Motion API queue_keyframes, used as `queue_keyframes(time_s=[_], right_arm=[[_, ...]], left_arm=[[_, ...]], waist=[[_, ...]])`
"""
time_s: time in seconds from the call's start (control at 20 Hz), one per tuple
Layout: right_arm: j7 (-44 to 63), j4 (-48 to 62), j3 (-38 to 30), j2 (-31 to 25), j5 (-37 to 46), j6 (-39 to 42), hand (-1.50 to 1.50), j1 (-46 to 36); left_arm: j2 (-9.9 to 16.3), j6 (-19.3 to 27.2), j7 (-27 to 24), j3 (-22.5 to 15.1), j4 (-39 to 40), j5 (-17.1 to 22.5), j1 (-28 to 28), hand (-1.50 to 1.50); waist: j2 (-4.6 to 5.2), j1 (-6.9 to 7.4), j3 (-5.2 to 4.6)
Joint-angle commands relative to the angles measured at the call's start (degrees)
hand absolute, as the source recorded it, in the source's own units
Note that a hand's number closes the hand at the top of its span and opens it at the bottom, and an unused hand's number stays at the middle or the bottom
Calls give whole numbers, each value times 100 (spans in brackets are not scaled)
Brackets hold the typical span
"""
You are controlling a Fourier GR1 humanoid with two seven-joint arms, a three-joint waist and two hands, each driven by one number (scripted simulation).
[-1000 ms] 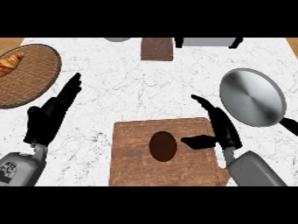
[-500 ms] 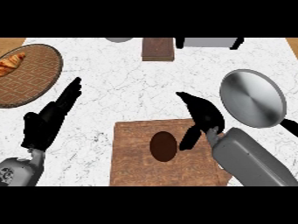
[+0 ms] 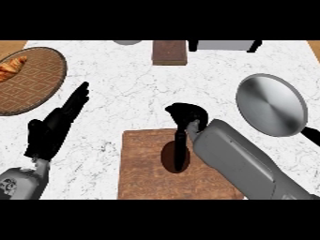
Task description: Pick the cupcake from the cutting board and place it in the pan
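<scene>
The robot's right hand [image 3: 187, 117] hangs over the far edge of the cutting board [image 3: 145, 173], its fingers curled downward toward the cupcake [image 3: 171, 157], which sits on the board directly beneath and slightly toward the robot from the hand. One dark finger reaches down along the cupcake's right side and covers part of it, so whether the fingers have closed on the cupcake or only bracket it cannot be told from this angle. The cupcake appears to rest on the board, not lifted. The hand seems posed from above so that the fingers can come down around the small, dark cake rather than push it sideways off the wood.

The pan [image 3: 270, 104] lies to the right of the hand and a little beyond it, well apart on the marble counter [image 3: 127, 84], its handle trailing back toward the robot. Its broad open face suggests an easy drop once the cake is raised.

The left hand [image 3: 51, 129] rests open at the left, fingers straight and pointing away, clear of the board and holding nothing. Beyond its fingertips sits a woven plate [image 3: 37, 89] carrying a croissant [image 3: 10, 69], out of the working path. By this view, the pick is in hand and the placing not yet begun.
</scene>
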Motion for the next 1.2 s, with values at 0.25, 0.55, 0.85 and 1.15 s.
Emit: queue_keyframes(time_s=[0.25, 0.55, 0.85, 1.15], right_arm=[[1062, 440, 282, 626, 85, 466, -150, -158], [1416, 304, 386, 620, 112, 626, -150, -144], [1168, 317, 353, 519, 367, 649, -150, 42], [940, 526, 541, 808, 949, 99, -150, 583]], left_arm=[[-28, -16, 122, 93, -393, -83, 390, 0], [-279, -2, -51, 114, 75, -229, 194, 0], [-307, -155, -108, 281, 254, -307, 2, 0], [-388, -157, 376, 226, -391, -328, 231, 0]], waist=[[-31, -57, 7], [-21, -147, 4], [-12, -142, 6], [-15, -91, 9]])
